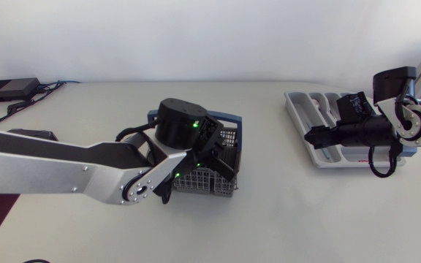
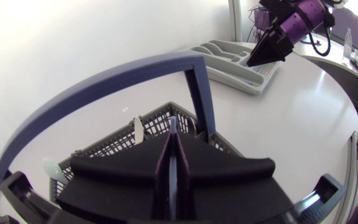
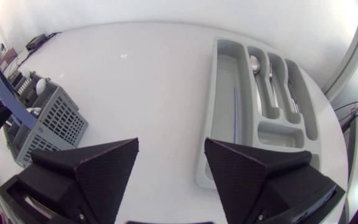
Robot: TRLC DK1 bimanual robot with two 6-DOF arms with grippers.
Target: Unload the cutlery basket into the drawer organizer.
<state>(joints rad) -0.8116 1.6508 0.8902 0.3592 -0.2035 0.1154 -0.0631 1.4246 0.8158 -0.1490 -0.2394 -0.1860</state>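
Note:
The grey mesh cutlery basket (image 1: 209,183) with a blue arched handle (image 2: 104,78) stands mid-table. My left gripper (image 1: 214,155) reaches down into it from above. In the left wrist view my left gripper (image 2: 173,142) is shut on the thin pale handle of a cutlery piece (image 2: 173,124) that stands upright in the basket. Other pale utensil tips (image 2: 139,127) stick up beside it. The grey drawer organizer (image 1: 298,102) lies at the right. A spoon (image 3: 255,62) and other cutlery (image 3: 272,78) fill its narrow compartments. My right gripper (image 1: 311,136) hovers open over the organizer's (image 3: 229,74) near edge, holding nothing.
A black box (image 1: 8,88) with cables sits at the table's back left corner. Bare white table (image 1: 269,212) stretches between the basket (image 3: 45,121) and the organizer (image 2: 225,59), and along the front.

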